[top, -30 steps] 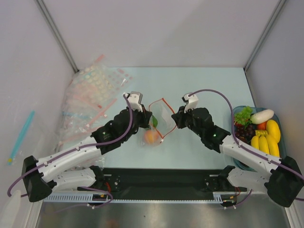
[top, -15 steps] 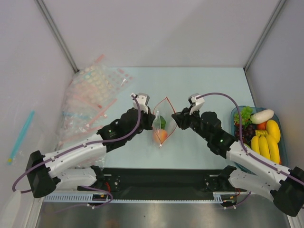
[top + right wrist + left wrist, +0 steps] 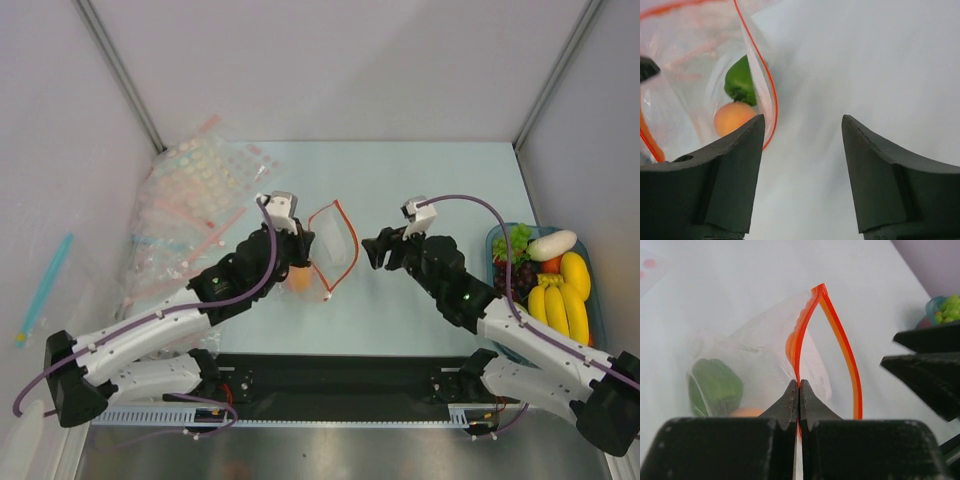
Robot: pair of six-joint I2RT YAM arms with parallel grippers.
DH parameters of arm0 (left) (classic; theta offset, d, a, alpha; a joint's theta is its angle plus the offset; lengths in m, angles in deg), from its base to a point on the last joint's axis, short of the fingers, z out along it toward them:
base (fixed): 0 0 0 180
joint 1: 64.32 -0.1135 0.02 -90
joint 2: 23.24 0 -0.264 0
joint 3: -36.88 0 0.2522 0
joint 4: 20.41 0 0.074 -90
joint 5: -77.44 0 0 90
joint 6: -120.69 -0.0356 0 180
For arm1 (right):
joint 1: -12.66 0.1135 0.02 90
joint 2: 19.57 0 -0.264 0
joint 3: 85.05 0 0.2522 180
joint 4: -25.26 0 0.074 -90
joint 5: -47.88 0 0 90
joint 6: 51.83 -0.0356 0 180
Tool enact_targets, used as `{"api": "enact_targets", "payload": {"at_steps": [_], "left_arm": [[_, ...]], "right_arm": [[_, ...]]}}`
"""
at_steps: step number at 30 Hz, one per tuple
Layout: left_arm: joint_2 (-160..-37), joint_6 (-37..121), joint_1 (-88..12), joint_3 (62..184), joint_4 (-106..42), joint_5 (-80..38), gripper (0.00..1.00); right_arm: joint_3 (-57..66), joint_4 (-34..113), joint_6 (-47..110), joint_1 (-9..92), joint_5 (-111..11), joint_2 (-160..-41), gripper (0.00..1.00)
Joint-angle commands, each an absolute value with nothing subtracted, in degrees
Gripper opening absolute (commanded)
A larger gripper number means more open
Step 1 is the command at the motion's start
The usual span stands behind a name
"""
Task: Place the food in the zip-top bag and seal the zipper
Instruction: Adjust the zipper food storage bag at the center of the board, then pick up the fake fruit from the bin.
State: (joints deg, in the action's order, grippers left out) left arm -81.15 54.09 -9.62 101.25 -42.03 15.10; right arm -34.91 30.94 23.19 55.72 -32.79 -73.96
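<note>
At the far left, beyond the table's (image 3: pixel 420 180) edge, lies a thin teal strip (image 3: pixel 44 284), too small to make out. The heap of dotted bags (image 3: pixel 195 195) fills the table's far-left corner against the wall and crowds the left arm's outer side.

The left gripper (image 3: pixel 799 386) sits near mid-table. Its jaws are pressed tight together, pinching one lip of the zipper (image 3: pixel 841 342). The zip-top bag (image 3: pixel 335 240) hangs from that pinch between the two arms, its mouth gaping in a wide loop toward the right arm. Inside it sit a green piece (image 3: pixel 740 82) and, just beside it, the orange ball (image 3: pixel 732 117). From above, the left arm covers part of them; whether the bag's bottom rests on the table cannot be told.

A strip of bare table separates the bag from the right gripper (image 3: pixel 802 120) — its jaws are spread wide and hold nothing. Open table runs behind both arms to the back wall.

At the right edge a tray (image 3: pixel 494 243) holds a leafy green piece (image 3: pixel 515 238), a white radish (image 3: pixel 552 243), a red piece (image 3: pixel 551 265), a grape bunch (image 3: pixel 515 276) and bananas (image 3: pixel 560 300). The right arm hides its near end.
</note>
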Motion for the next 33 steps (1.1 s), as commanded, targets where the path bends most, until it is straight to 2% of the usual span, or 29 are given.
{"api": "enact_targets", "payload": {"at_steps": [1,2,4,5,6,9,11,12,13,16,19,23,30,33], "left_arm": [[-83.9,52.9,-9.8,103.7,-41.6,12.7,0.0],[-84.2,53.0,-9.8,103.6,-41.5,12.1,0.0],[-84.3,53.0,-9.8,103.4,-40.9,11.9,0.0],[-84.3,53.0,-9.8,103.4,-40.9,11.8,0.0],[-84.1,53.0,-9.8,103.4,-40.9,11.6,0.0],[-84.2,53.2,-9.8,103.1,-40.4,10.4,0.01],[-85.0,53.1,-9.8,103.1,-40.1,9.9,0.01],[-85.4,53.2,-9.8,103.5,-41.0,10.0,0.0],[-86.0,53.1,-9.8,104.2,-41.3,10.1,0.0],[-85.8,53.3,-9.8,104.0,-41.5,9.3,0.0],[-85.5,53.3,-9.8,103.4,-40.5,9.3,0.0],[-85.6,53.1,-9.8,103.6,-40.8,9.7,0.0],[-86.0,53.3,-9.8,103.6,-40.8,9.4,0.0],[-86.2,53.2,-9.8,103.7,-40.8,9.2,0.0]], "right_arm": [[-34.1,32.4,21.1,55.9,-21.0,-71.0,0.69],[-34.4,33.1,20.3,55.9,-15.1,-70.6,0.81],[-35.3,35.3,17.3,55.8,-8.0,-69.3,0.96],[-35.5,36.3,15.7,55.8,-3.9,-69.1,1.0],[-35.6,37.4,13.8,55.5,3.9,-68.6,1.0],[-33.0,49.5,1.0,53.1,17.4,-69.0,1.0],[-26.4,68.5,-18.1,50.2,23.9,-71.1,1.0],[-23.7,76.2,-25.0,49.3,25.0,-72.5,1.0],[-18.0,92.2,-40.2,48.1,25.3,-75.0,1.0],[-12.6,115.9,-56.2,48.3,25.8,-79.4,1.0],[-11.8,125.9,-66.0,48.3,24.3,-79.9,1.0],[-17.1,126.0,-63.8,45.4,19.4,-72.7,1.0],[-22.7,124.9,-60.4,39.5,20.5,-60.4,1.0],[-22.7,121.6,-56.0,36.8,19.5,-61.0,1.0]]}}
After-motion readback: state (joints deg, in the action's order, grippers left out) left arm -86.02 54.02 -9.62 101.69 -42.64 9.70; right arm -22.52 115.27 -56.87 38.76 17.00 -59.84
